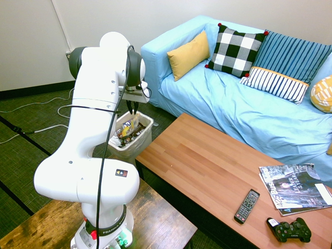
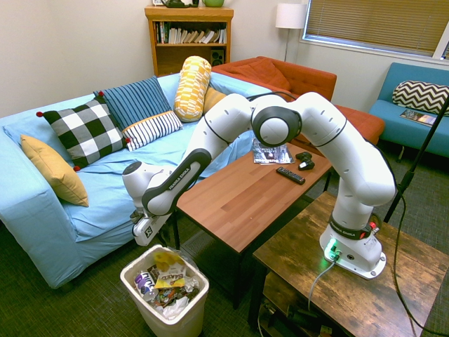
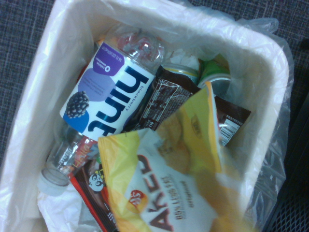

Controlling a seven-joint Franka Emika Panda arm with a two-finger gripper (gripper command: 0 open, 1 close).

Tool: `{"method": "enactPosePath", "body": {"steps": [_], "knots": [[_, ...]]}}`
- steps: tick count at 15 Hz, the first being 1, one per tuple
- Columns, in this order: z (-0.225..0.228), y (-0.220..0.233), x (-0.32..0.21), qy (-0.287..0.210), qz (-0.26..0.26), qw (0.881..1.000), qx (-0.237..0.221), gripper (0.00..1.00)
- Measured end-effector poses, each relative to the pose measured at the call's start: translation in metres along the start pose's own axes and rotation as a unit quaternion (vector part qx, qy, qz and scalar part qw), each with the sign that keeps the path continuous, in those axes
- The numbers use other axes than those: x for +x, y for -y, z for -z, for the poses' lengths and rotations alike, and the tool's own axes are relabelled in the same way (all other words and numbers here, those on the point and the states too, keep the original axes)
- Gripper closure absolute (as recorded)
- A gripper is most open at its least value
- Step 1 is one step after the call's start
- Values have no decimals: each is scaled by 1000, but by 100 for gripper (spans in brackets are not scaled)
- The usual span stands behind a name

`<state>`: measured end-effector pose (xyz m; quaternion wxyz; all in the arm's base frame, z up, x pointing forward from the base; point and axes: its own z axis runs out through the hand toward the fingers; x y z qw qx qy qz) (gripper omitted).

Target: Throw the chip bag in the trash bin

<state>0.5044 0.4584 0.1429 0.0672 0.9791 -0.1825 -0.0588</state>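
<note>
Showing "AKED", the chip bag (image 3: 166,186) lies near a "hint blackberry" bottle (image 3: 104,94) in the trash bin (image 2: 189,317), hand (image 1: 133,111) open.

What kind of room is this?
Probably a lounge or shared sitting area: there's a light-blue sofa with cushions, a wooden coffee table holding magazines and a remote, and a bookcase behind.
</note>
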Motion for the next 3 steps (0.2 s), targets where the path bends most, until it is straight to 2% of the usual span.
{"method": "enactPosePath", "body": {"steps": [3], "knots": [[2,2,-2,-2,2,1000,1,0]]}}
